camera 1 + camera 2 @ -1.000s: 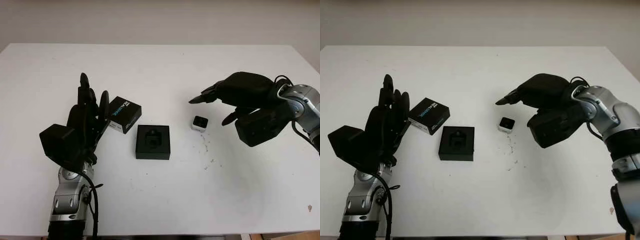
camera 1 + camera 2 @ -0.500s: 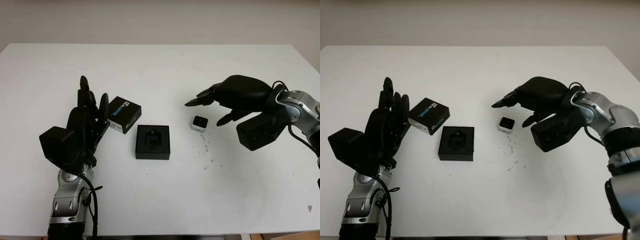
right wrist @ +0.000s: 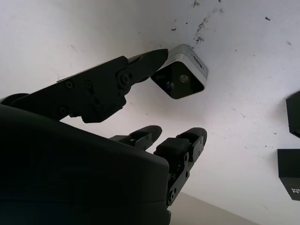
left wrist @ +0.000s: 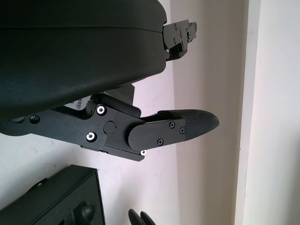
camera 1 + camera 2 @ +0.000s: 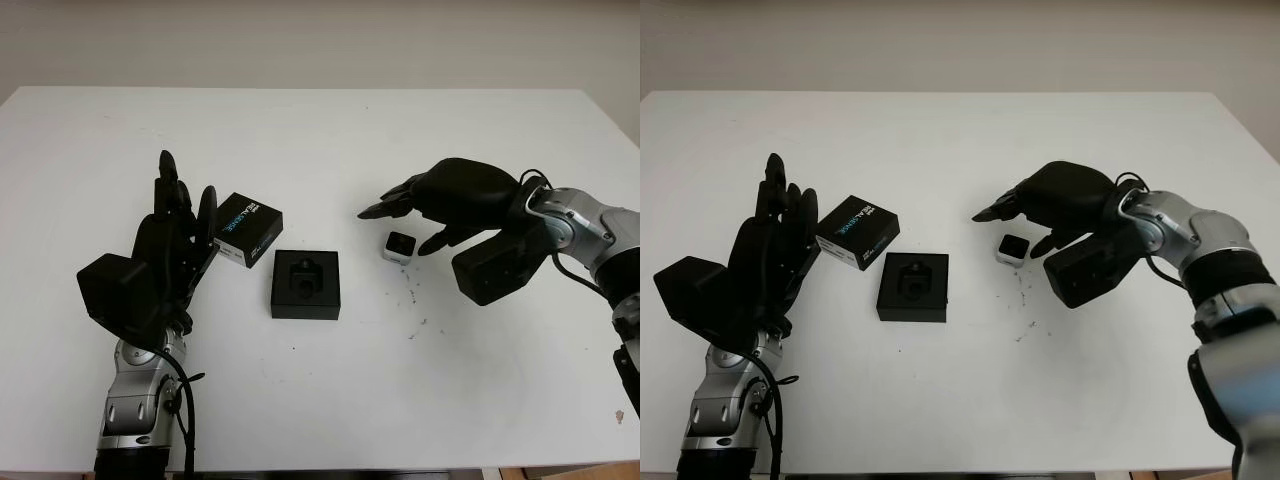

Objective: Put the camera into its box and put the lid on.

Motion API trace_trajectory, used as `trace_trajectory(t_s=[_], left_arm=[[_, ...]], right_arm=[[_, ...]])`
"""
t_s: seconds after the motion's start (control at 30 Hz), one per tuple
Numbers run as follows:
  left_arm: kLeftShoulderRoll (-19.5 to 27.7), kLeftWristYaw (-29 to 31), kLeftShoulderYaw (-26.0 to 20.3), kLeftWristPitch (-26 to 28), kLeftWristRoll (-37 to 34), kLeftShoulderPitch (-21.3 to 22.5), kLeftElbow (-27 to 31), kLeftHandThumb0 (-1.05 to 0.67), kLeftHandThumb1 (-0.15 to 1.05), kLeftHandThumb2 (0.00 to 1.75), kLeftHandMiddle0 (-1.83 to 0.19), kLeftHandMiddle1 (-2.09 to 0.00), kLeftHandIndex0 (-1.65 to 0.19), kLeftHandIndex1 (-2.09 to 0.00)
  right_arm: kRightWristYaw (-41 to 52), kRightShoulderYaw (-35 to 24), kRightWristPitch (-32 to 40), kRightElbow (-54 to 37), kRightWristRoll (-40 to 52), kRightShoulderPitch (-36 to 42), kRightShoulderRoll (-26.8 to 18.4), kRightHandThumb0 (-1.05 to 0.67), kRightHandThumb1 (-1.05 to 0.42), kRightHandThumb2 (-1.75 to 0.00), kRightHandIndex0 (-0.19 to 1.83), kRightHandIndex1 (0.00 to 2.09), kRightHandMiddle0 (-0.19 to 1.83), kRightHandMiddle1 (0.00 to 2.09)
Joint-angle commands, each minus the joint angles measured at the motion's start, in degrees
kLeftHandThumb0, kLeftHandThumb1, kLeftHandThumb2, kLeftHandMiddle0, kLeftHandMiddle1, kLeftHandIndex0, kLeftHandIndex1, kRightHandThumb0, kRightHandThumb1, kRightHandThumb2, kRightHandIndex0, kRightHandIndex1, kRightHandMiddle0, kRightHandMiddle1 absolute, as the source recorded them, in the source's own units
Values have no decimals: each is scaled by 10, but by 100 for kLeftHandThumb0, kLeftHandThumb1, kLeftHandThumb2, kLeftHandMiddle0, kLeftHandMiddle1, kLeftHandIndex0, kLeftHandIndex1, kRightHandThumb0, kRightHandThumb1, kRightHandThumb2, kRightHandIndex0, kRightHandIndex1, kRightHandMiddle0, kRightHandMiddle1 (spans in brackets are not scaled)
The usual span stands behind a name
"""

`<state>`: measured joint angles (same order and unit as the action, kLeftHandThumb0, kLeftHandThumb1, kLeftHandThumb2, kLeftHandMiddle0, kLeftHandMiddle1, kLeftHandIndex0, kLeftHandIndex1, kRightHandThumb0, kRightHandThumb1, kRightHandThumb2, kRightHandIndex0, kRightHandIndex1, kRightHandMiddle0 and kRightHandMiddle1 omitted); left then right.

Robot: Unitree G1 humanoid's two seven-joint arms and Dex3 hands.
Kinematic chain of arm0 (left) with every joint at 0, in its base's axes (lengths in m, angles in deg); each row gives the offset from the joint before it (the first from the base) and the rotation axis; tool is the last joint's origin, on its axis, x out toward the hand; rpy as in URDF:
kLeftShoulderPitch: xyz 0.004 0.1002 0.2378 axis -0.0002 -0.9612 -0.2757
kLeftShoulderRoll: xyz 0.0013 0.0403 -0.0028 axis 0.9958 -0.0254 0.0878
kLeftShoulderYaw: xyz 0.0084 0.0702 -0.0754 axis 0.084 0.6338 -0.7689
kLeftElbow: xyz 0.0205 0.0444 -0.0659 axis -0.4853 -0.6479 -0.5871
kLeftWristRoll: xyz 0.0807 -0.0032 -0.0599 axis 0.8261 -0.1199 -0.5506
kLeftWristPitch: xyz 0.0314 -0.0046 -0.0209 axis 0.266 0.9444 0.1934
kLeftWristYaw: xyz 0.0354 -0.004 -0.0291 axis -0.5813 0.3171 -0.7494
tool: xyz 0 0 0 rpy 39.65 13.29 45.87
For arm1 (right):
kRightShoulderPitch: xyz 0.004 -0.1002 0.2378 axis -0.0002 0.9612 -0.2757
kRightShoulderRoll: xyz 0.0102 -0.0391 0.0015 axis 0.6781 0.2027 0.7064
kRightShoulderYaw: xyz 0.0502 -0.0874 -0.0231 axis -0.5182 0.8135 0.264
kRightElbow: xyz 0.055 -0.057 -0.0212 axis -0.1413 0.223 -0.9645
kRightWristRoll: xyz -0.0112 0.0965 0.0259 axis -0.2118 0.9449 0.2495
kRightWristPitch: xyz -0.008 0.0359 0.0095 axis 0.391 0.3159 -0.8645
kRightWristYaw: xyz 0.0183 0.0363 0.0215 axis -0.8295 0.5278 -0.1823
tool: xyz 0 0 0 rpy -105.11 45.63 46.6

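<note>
Although small and probably light, the camera (image 5: 400, 246), lying on the table (image 5: 330, 390) right of the open box (image 5: 305, 284), is judged rigid and slick; its side faces are recommended. Right hand (image 5: 440, 205): open above it, nothing held. Left hand (image 5: 165, 250): open, idle beside the lid (image 5: 247, 229).

Readable print on lid (image 5: 248, 229)
</note>
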<state>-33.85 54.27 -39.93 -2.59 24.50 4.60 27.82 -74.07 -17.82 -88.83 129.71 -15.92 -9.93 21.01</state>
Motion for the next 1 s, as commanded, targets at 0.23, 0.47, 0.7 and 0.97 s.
trace_trajectory(t_s=[0.23, 0.47, 0.7, 0.97], left_arm=[[0, 2, 0, 3, -2, -6, 14, -59, 105, 50, 19, -1, 19, 0], [2, 1, 0, 2, 1, -7, 16, -59, 105, 50, 19, 0, 19, 0], [1, 0, 1, 4, 3, -8, 18, -59, 105, 50, 19, -1, 19, 0], [2, 1, 0, 4, 1, -9, 19, -60, 105, 49, 19, -1, 19, 0]], right_arm=[[-40, 24, -6, 28, -18, -22, 10, -26, -84, -5, 55, 14, 56, 10], [-35, 31, 0, 33, -18, -25, 6, -26, -86, -6, 55, 15, 57, 11], [-52, 35, -2, 40, -23, -24, 4, -24, -85, -5, 60, 19, 63, 16], [-70, 45, 3, 51, -36, -28, 1, -25, -87, -6, 64, 25, 66, 27]])
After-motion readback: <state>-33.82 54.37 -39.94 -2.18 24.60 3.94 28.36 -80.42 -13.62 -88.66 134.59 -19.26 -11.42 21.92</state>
